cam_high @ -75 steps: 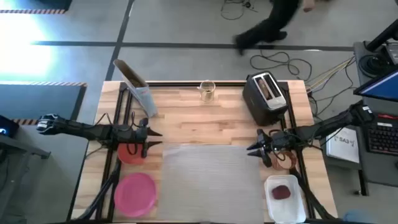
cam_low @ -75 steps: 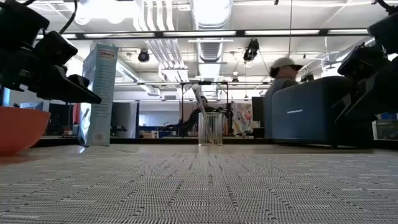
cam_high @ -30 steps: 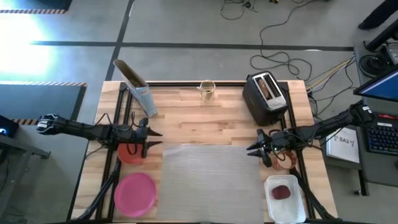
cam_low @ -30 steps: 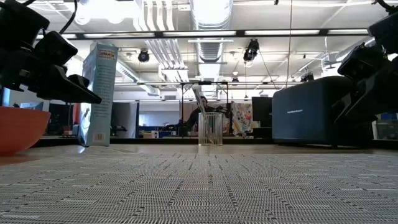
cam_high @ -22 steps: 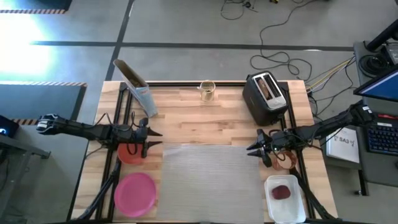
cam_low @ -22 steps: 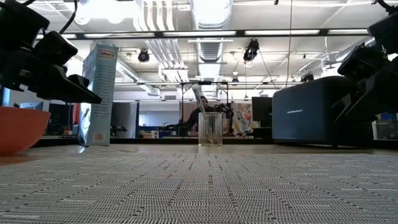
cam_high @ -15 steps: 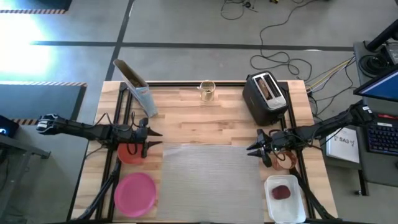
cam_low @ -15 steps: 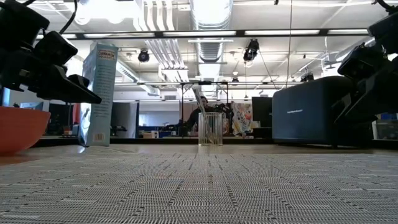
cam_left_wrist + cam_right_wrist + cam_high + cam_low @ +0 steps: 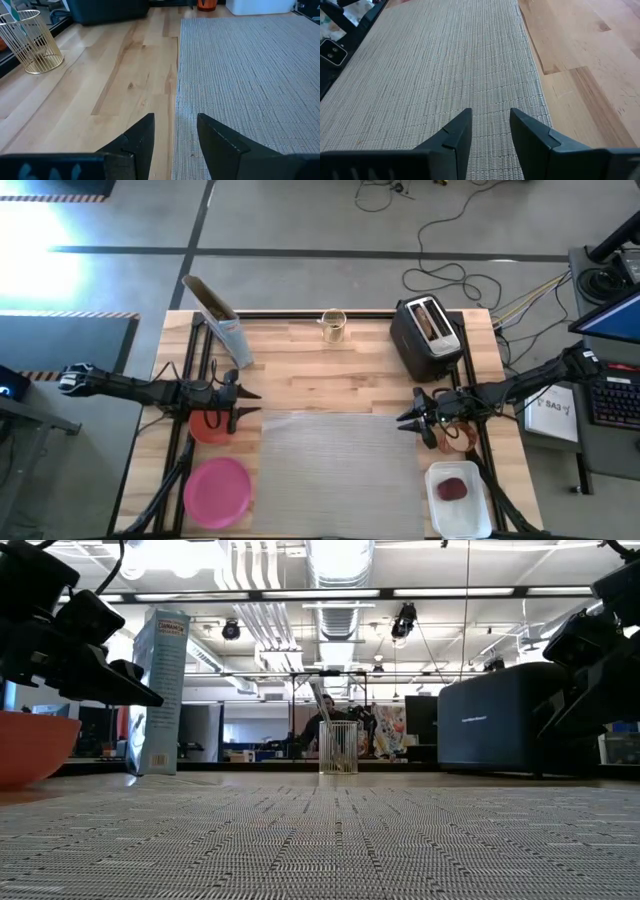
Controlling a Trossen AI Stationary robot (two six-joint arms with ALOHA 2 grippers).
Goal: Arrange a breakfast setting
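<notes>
On the worktop (image 9: 330,365), the grey woven placemat (image 9: 340,470) lies at the centre near edge with nothing on it. The left gripper (image 9: 247,406) hovers at the mat's left edge, above the red-orange bowl (image 9: 207,427); its fingers (image 9: 142,135) stand slightly apart and hold nothing. The right gripper (image 9: 405,420) hovers at the mat's right edge, fingers (image 9: 457,132) likewise slightly parted and empty.

Task items are all off the mat:
- The pink plate (image 9: 217,490) lies left of the mat, near the front edge.
- The bowl sits just behind the plate, partly hidden by the left arm.
- The orange cup (image 9: 455,438) sits right of the mat, under the right arm.
- The dark-red item (image 9: 452,489) lies in a white container (image 9: 458,500) at the near right.
- The toast slice (image 9: 428,320) stands in the black toaster (image 9: 425,338) at the far right.
- The spoon appears to stand in the wire holder (image 9: 333,326) at the far edge; this cannot be confirmed.

Probable hazards:
- The narrow finger gap may not admit the bowl rim or plate edge; a descent in this state would likely push the item instead of gripping it.
- A finger that catches the mat edge could drag or wrinkle it.
- The cereal box (image 9: 218,320) stands upright at the far left; a sweeping arm could topple it.
- Both arms reaching inward at once risk collision over the mat.
</notes>
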